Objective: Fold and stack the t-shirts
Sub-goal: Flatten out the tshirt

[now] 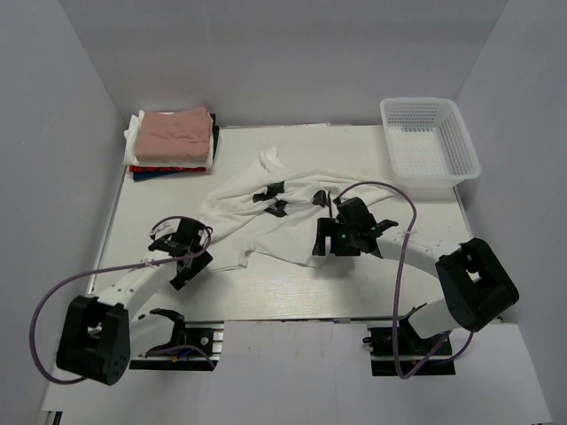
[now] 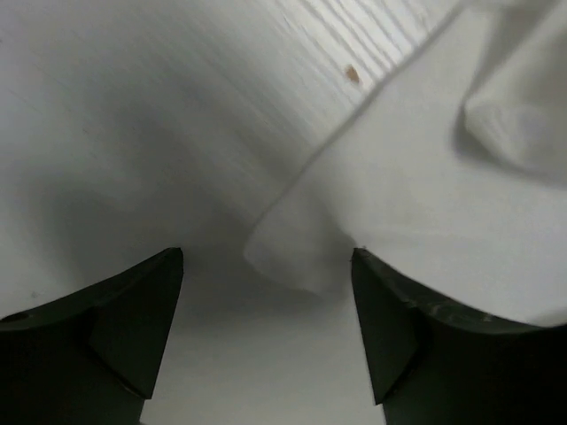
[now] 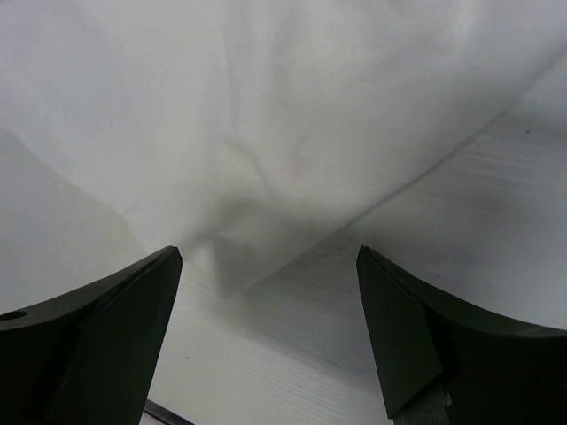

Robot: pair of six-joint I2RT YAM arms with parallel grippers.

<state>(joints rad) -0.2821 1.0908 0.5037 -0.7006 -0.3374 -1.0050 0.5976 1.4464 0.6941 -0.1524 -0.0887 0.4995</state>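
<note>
Both jaws spread, white t-shirt [image 1: 251, 228] crumpled

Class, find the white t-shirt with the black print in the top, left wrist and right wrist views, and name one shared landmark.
Top external: the white t-shirt lies crumpled in the middle of the picture.
Left wrist: its corner fills the upper right; print not in view.
Right wrist: it fills the upper half; print not in view.
Shared landmark: the pale wood-grain table under the shirt's edge.
</note>
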